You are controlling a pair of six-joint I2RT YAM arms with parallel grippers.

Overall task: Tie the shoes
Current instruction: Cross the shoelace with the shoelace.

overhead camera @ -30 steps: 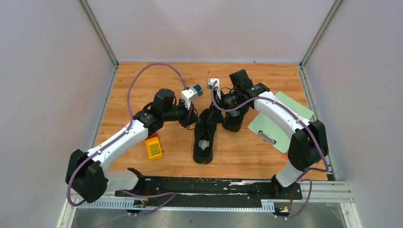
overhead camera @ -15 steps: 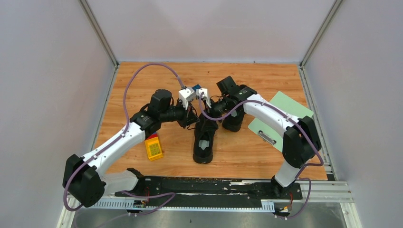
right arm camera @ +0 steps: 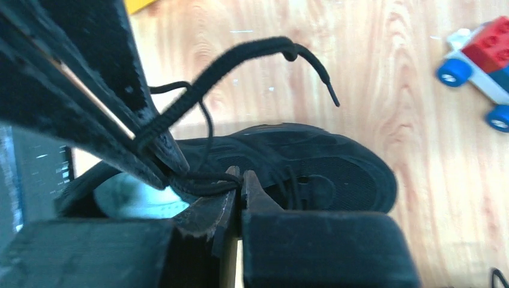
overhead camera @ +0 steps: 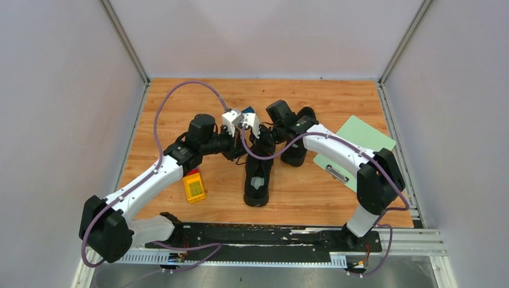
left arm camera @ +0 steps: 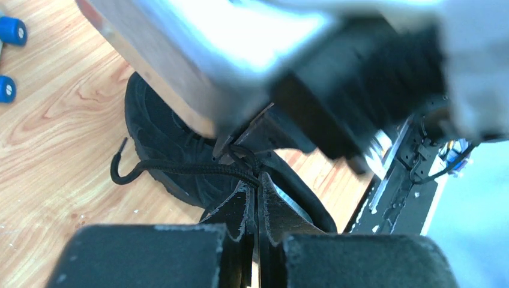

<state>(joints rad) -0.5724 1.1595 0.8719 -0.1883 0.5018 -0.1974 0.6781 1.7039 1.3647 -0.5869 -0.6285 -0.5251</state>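
Two black sneakers; left claw and right claw pinch thin laces.

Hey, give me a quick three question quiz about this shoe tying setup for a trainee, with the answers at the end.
1. True or false: the left gripper is shut on a thin black lace.
2. What lies to the robot's right of the all-black fabric sneakers? A) red mug B) pale green flat clipboard C) blue towel
3. How many sneakers are on the wooden table?
Key: 1 true; 2 B; 3 two.
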